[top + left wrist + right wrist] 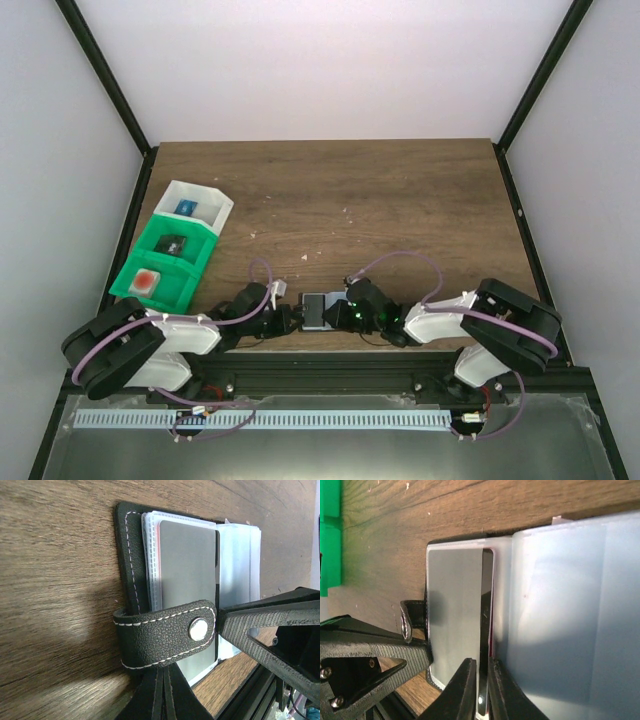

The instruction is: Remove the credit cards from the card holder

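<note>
Card holder [320, 310] open flat on the desk [400, 200], low in the middle of the overhead view, with a robot hand at each side.

The left hand [161, 680] comes in from the bottom of its own wrist view, fingers closed tight together on the black holder just under its stitched strap [165, 632] with the metal snap [198, 629]. The right hand [482, 667] rises from the bottom of its wrist view, its two fingers pinched on the lower edge of a grey credit card [452, 610] with a reddish rim. That card lies at the left of the clear plastic sleeves [570, 605], which fill the right half of the frame. A green bin [165, 265] and a white bin [195, 205] sit right together at the desk's left edge.
</note>
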`<action>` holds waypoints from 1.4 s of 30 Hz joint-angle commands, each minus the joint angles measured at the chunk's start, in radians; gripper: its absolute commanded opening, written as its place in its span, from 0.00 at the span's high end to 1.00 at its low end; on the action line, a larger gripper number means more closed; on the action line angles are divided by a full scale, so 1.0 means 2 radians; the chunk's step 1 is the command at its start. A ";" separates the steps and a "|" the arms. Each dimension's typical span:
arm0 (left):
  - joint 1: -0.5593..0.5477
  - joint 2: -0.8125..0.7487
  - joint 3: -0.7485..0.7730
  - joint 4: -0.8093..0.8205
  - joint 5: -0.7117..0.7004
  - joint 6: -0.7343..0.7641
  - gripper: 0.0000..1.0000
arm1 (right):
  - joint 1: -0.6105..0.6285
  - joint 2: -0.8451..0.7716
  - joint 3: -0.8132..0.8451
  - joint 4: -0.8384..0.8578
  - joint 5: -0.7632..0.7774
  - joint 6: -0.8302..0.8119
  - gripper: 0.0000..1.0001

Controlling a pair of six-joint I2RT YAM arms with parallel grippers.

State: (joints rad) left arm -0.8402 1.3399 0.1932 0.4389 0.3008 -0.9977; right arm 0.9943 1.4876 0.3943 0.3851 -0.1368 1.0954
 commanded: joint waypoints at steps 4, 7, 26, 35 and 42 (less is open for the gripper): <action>-0.006 0.012 -0.009 -0.020 -0.006 0.003 1.00 | 0.002 -0.009 -0.017 0.053 -0.027 0.010 0.99; -0.006 0.008 -0.005 -0.033 -0.011 0.007 1.00 | -0.004 -0.010 -0.029 0.075 -0.038 0.008 0.99; -0.006 -0.036 0.025 -0.098 -0.023 0.006 0.95 | -0.032 -0.061 -0.055 0.062 -0.059 -0.010 0.95; -0.006 -0.065 0.041 -0.091 -0.016 -0.012 0.85 | -0.032 -0.066 -0.039 0.027 -0.042 -0.006 0.94; -0.006 -0.032 0.032 -0.037 -0.001 -0.017 0.86 | -0.032 -0.041 -0.025 0.031 -0.044 -0.004 0.90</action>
State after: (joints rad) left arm -0.8509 1.2419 0.2634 0.2924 0.2798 -1.0248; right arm 0.9352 1.3811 0.3031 0.4538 -0.2390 1.0935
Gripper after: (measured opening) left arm 0.154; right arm 0.093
